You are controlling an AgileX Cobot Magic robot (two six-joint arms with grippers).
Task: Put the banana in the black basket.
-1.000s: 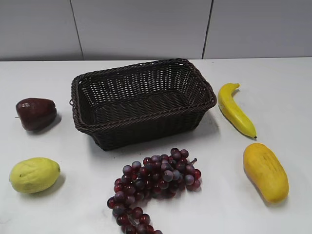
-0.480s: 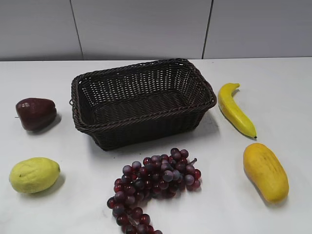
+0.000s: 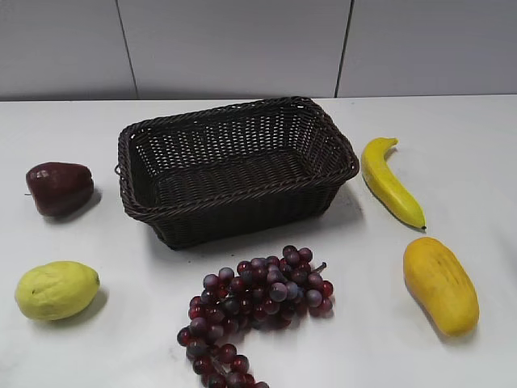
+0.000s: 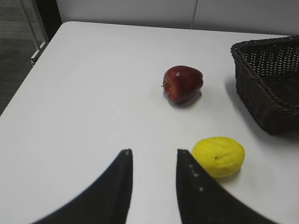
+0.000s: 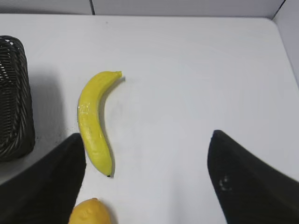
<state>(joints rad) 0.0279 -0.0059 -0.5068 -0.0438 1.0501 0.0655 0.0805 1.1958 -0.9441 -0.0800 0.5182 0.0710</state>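
at three o'clock of the basket (image 3: 234, 166), the banana (image 3: 389, 183) is lying untouched; light, stiff, smooth, best pinched mid-body. right gripper (image 5: 145, 182) is hanging wide open, empty; left gripper (image 4: 153, 163) narrowly parted, empty.

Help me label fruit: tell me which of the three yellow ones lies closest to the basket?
The banana, the slim curved one just right of the black basket. The fat orange-yellow fruit and the lemon-like fruit lie farther off.

White table (image 3: 452, 137); grey panelled wall (image 3: 234, 48) behind.
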